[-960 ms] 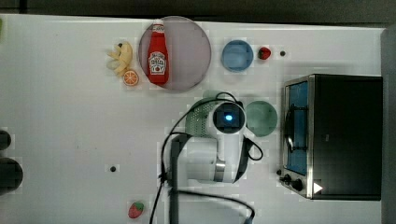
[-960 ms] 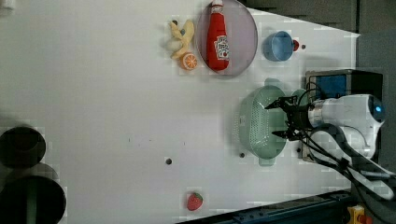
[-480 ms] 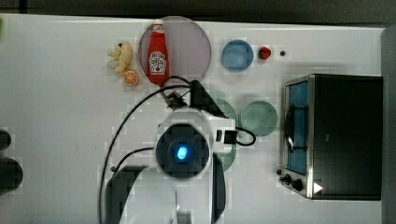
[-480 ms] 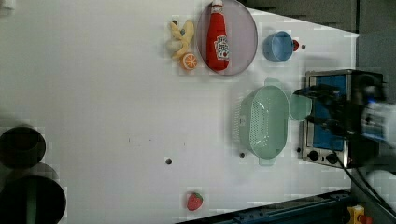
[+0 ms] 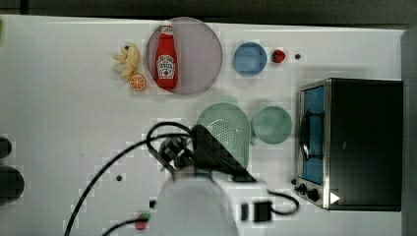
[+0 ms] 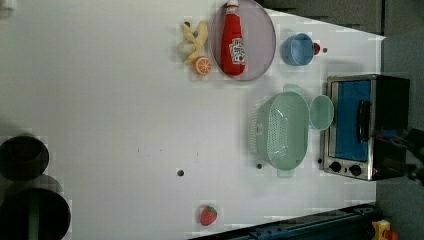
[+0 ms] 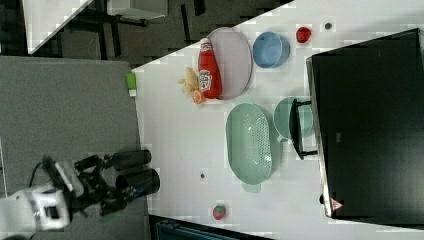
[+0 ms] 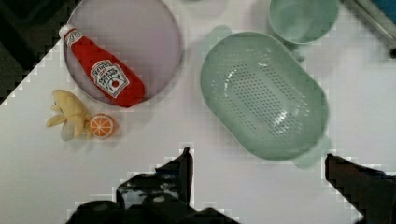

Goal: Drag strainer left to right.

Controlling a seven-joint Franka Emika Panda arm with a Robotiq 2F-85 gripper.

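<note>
The strainer point(image 5: 223, 129) stands on the white table point(image 5: 64, 128), mouth up. In the top view it sits near the middle of the table, just to the left of a green mug point(image 5: 272, 125), and the two rims look touching or almost touching. To the right of the mug in the top view stands a small oven point(image 5: 351, 143) with a blue glass door. In the left view the strainer point(image 6: 281, 131) lies between the mug point(image 6: 321, 112) and the open white part of the table.

The gripper point(image 8: 257, 161) is wide open and holds nothing. In the wrist view its two dark fingers point(image 8: 180, 170) stand far apart, above the table and clear of the strainer point(image 8: 264, 95), which lies with the green mug right at its rim. In the top view the arm point(image 5: 196, 206) covers the lower part of the strainer.

Above the strainer in the top view there is a round grey plate point(image 5: 196, 54) with a red ketchup bottle point(image 5: 166, 58) lying on it. Beside the plate, on the top view's left, are a banana point(image 5: 127, 60) and an orange slice point(image 5: 138, 82). On the top view's right of the plate stands a small blue bowl point(image 5: 250, 58) with a small red thing point(image 5: 279, 56) next to it. A strawberry point(image 6: 208, 215) lies near the table edge in the left view.
</note>
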